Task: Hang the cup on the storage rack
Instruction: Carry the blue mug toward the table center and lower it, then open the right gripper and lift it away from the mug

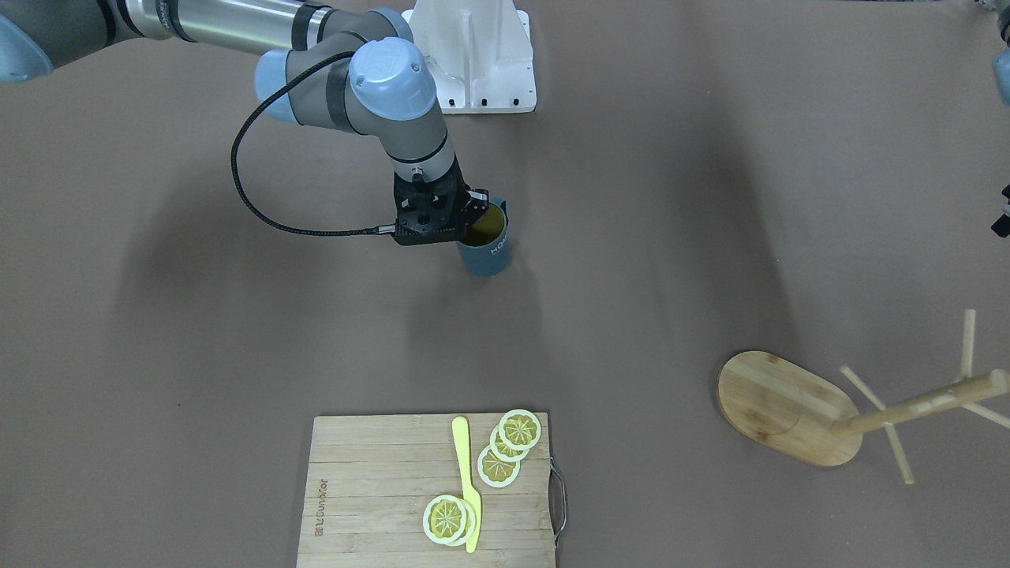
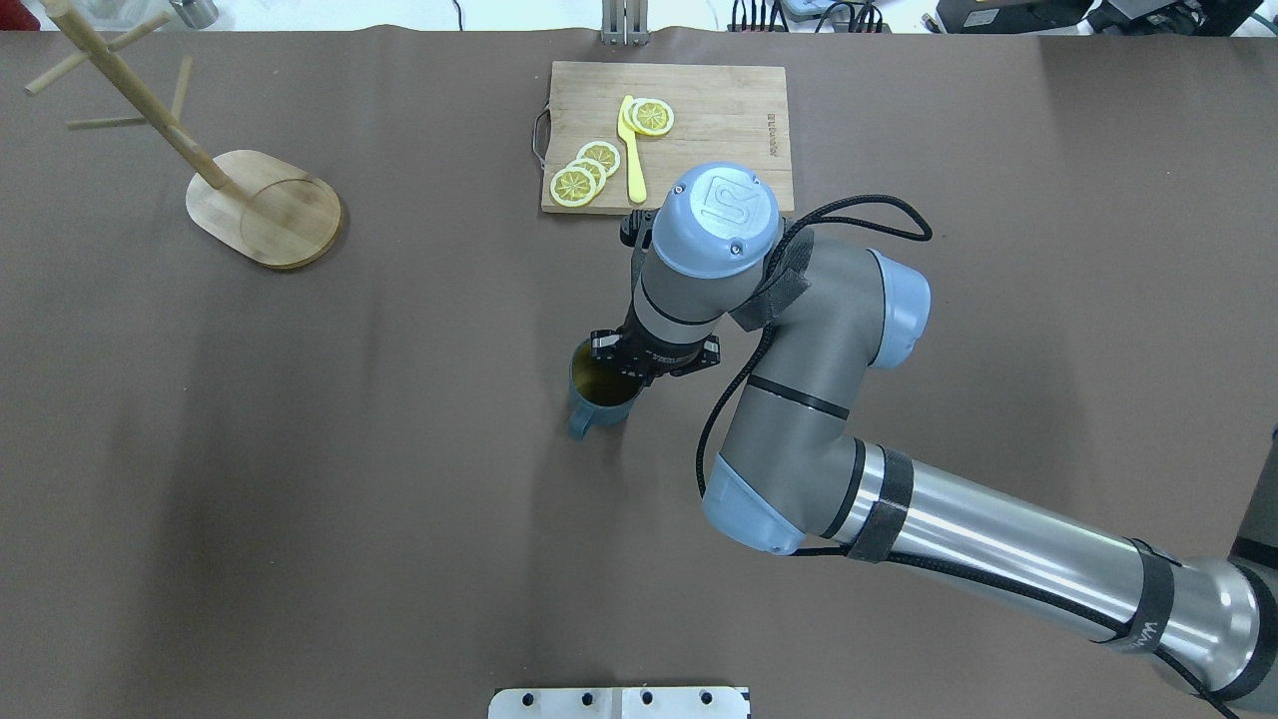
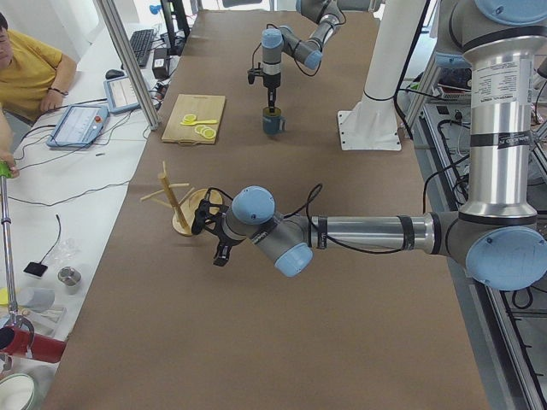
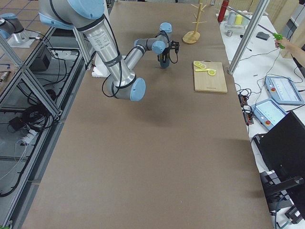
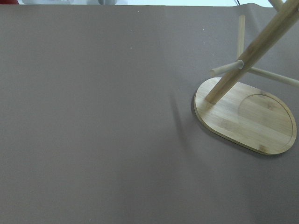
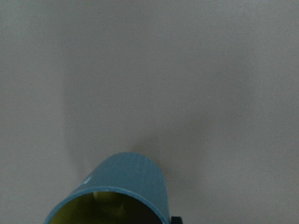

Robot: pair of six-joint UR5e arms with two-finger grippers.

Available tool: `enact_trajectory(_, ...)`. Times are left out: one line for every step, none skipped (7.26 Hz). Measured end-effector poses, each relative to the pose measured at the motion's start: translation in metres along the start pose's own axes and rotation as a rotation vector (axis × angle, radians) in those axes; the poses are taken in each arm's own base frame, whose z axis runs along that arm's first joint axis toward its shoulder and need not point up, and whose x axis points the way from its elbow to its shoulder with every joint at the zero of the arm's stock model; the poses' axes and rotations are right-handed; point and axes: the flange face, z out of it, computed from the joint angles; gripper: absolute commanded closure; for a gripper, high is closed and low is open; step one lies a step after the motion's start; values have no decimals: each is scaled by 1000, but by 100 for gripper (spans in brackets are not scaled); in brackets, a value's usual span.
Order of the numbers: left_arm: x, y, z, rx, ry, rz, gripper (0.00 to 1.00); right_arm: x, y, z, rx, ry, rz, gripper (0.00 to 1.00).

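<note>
The dark slate-blue cup (image 1: 488, 252) with a yellow inside stands upright mid-table, its handle (image 2: 582, 423) towards the robot. My right gripper (image 1: 471, 214) comes down on its rim and looks shut on the wall, with one finger inside. The fingertips are hidden in the overhead view (image 2: 624, 371). The right wrist view shows only the cup's rim and side (image 6: 131, 177). The bamboo storage rack (image 1: 769, 402) stands near the table's far edge. My left gripper (image 3: 214, 239) hovers near the rack (image 5: 252, 112). It is open.
A slatted cutting board (image 1: 371, 489) with lemon slices (image 1: 509, 446) and a yellow knife (image 1: 467, 481) lies at the far edge across from the robot. The white arm mount (image 1: 473, 55) sits at the robot's side. Operators sit beside the table's end (image 3: 26, 68).
</note>
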Motion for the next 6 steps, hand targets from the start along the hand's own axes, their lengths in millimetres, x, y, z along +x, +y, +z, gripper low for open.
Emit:
enact_trajectory(0, 0, 0, -1, 0, 0, 2, 2, 1, 2, -17, 15, -16, 53)
enact_trajectory(0, 1, 0, -1, 0, -1, 2, 3, 2, 3, -23, 20, -22, 12)
enact_trajectory(0, 1, 0, -1, 1, 0, 2, 2, 2, 2, -24, 19, -25, 9)
enact_trajectory(0, 1, 0, -1, 3, 2, 2, 1, 2, -1, -22, 15, -28, 9)
enact_trajectory(2, 1, 0, 0, 13, 11, 3, 0, 2, -8, -16, 4, -31, 9)
enact_trajectory(8, 2, -1, 3, 38, 17, 4, 5, -6, -24, -10, -18, -23, 9)
